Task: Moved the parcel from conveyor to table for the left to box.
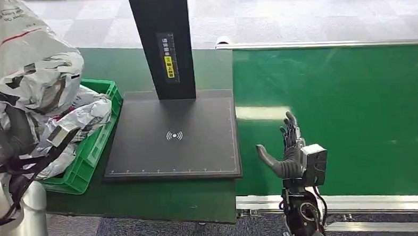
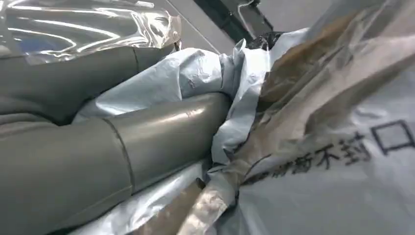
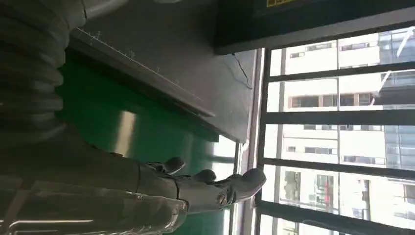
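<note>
Green conveyor belt runs bare beside the scanner plate. My left hand grips the grey parcel above the green crate; right hand waits with fingers spread. Boxing step, I judge: next, lower and let go.

Bare green conveyor belt and flat scanner pad, dark post upright at its rear.
</note>
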`<state>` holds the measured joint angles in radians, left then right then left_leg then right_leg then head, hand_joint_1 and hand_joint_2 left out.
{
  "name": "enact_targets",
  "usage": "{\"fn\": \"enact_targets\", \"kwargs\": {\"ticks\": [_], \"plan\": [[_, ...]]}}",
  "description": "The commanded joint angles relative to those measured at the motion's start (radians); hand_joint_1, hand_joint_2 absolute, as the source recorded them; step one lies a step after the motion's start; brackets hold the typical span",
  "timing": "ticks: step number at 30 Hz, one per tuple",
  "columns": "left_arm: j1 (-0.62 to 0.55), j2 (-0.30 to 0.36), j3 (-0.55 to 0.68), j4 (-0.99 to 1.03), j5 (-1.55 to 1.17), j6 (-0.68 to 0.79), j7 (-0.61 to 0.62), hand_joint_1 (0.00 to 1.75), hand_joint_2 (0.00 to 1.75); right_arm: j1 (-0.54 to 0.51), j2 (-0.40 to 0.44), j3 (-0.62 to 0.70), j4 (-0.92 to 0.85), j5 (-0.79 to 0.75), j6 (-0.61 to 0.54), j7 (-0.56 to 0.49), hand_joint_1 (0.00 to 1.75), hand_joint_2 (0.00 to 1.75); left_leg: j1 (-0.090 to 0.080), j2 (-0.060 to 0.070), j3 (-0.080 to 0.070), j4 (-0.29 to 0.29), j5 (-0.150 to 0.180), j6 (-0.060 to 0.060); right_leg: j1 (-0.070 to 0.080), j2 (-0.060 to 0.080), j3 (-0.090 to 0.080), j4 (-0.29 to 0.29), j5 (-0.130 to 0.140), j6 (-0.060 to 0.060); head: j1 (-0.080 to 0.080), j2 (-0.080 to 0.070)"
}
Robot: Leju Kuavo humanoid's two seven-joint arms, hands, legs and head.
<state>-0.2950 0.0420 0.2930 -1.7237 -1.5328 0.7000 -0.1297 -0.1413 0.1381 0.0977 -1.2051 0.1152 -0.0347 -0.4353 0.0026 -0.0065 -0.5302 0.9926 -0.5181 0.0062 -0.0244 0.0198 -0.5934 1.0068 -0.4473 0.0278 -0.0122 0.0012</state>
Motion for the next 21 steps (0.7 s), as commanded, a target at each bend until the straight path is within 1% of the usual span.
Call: {"fn": "enact_targets", "kwargs": {"ticks": [1,3,4,5,6,7,8,10,11,12,14,15,19,20,21], "plan": [[-0.116,0.184,-0.269,0.494,-0.038,-0.002,0.253,1.75,0.0,-0.01,-0.009,-0.008,0.02,0.034,0.021,-0.001,0.0,1.75,0.0,-0.006,0.002,-0.002,0.002,-0.001,0.0,-0.007,0.003,-0.001,0.0,-0.002,0.0,0.0],[-0.116,0.184,-0.269,0.494,-0.038,-0.002,0.253,1.75,0.0,-0.01,-0.009,-0.008,0.02,0.034,0.021,-0.001,0.0,1.75,-0.001,-0.009,0.002,-0.004,0.004,-0.002,0.0,-0.011,0.005,-0.003,0.0,-0.003,0.001,0.0],[-0.153,0.145,-0.206,0.618,-0.038,-0.002,0.17,1.75,0.0,-0.013,0.014,-0.054,0.026,0.077,0.056,-0.004,0.0,1.75,-0.001,-0.009,0.003,-0.006,0.005,-0.002,0.0,-0.011,0.005,-0.005,0.0,-0.004,0.001,0.0],[-0.172,0.175,-0.26,0.686,-0.038,-0.002,0.243,1.75,0.0,-0.011,0.004,-0.04,0.018,0.075,0.059,-0.002,0.0,1.75,-0.001,-0.003,0.003,-0.003,0.002,-0.002,0.0,-0.005,0.003,-0.002,0.0,-0.002,0.0,0.0],[-0.188,0.173,-0.26,0.734,-0.038,-0.002,0.253,1.75,0.0,-0.011,0.002,-0.037,0.016,0.072,0.059,-0.002,0.0,1.75,-0.001,-0.003,0.004,-0.005,0.003,-0.002,0.0,-0.005,0.004,-0.003,0.001,-0.003,0.0,0.0],[-0.214,0.153,-0.189,0.792,-0.038,-0.002,0.198,1.75,0.0,-0.011,-0.002,-0.034,0.011,0.065,0.058,0.0,0.0,1.75,-0.001,-0.004,0.005,-0.006,0.004,-0.002,-0.001,-0.006,0.006,-0.004,0.001,-0.004,0.0,0.0],[-0.242,0.161,-0.168,0.858,-0.038,-0.002,0.189,1.75,0.0,-0.011,-0.004,-0.034,0.008,0.061,0.058,0.0,0.0,1.75,-0.001,-0.004,0.003,-0.003,0.002,-0.001,-0.001,-0.006,0.004,-0.002,0.0,-0.002,0.0,0.0],[-0.301,0.176,-0.125,0.97,-0.038,-0.002,0.17,1.71,0.0,-0.016,-0.006,-0.03,0.007,0.058,0.058,0.002,0.0,1.75,-0.001,-0.002,0.004,-0.005,0.003,-0.002,0.0,-0.004,0.005,-0.003,0.001,-0.004,0.0,0.0],[-0.34,0.182,-0.111,1.05,-0.038,-0.002,0.172,1.71,0.0,-0.018,-0.007,-0.026,0.012,0.057,0.06,0.005,0.0,1.75,0.0,0.0,0.002,-0.002,0.001,-0.002,0.0,-0.002,0.002,0.0,0.0,-0.002,0.0,0.0],[-0.359,0.182,-0.083,1.09,-0.037,-0.01,0.184,1.71,0.0,-0.017,-0.008,-0.023,0.013,0.057,0.061,0.006,0.0,1.75,-0.001,0.0,0.003,-0.003,0.002,-0.002,0.0,-0.002,0.003,-0.001,0.0,-0.003,0.0,0.0],[-0.359,0.19,-0.064,1.094,-0.038,-0.002,0.188,1.71,0.0,-0.012,-0.009,-0.021,0.008,0.057,0.061,0.006,0.0,1.75,0.0,-0.001,0.003,-0.003,0.002,-0.002,0.0,-0.003,0.004,-0.001,0.0,-0.003,0.0,0.0],[-0.359,0.19,-0.064,1.094,-0.038,-0.002,0.188,1.71,0.0,-0.012,-0.009,-0.021,0.008,0.057,0.061,0.006,0.0,1.75,0.0,0.0,0.002,-0.002,0.001,-0.002,0.0,-0.001,0.002,0.0,0.0,-0.002,0.0,0.0],[-0.359,0.19,-0.064,1.094,-0.038,-0.002,0.188,1.69,0.0,-0.012,-0.009,-0.021,0.008,0.057,0.061,0.006,0.0,1.75,0.0,0.0,0.002,-0.002,0.001,-0.002,0.0,-0.001,0.002,0.0,0.0,-0.002,0.0,0.0],[-0.338,0.181,-0.043,1.05,-0.038,-0.002,0.201,1.69,0.0,-0.008,-0.01,-0.021,0.002,0.057,0.06,0.007,0.0,1.75,-0.001,0.0,0.004,-0.004,0.002,-0.002,0.0,-0.003,0.003,-0.002,0.001,-0.003,0.0,0.0],[-0.341,0.187,-0.049,1.062,-0.038,-0.002,0.206,1.69,0.0,-0.006,-0.01,-0.021,-0.002,0.057,0.059,0.008,0.0,1.75,0.0,0.0,0.002,-0.002,0.001,-0.001,0.0,-0.002,0.002,0.0,0.0,-0.002,0.001,0.0]]}}
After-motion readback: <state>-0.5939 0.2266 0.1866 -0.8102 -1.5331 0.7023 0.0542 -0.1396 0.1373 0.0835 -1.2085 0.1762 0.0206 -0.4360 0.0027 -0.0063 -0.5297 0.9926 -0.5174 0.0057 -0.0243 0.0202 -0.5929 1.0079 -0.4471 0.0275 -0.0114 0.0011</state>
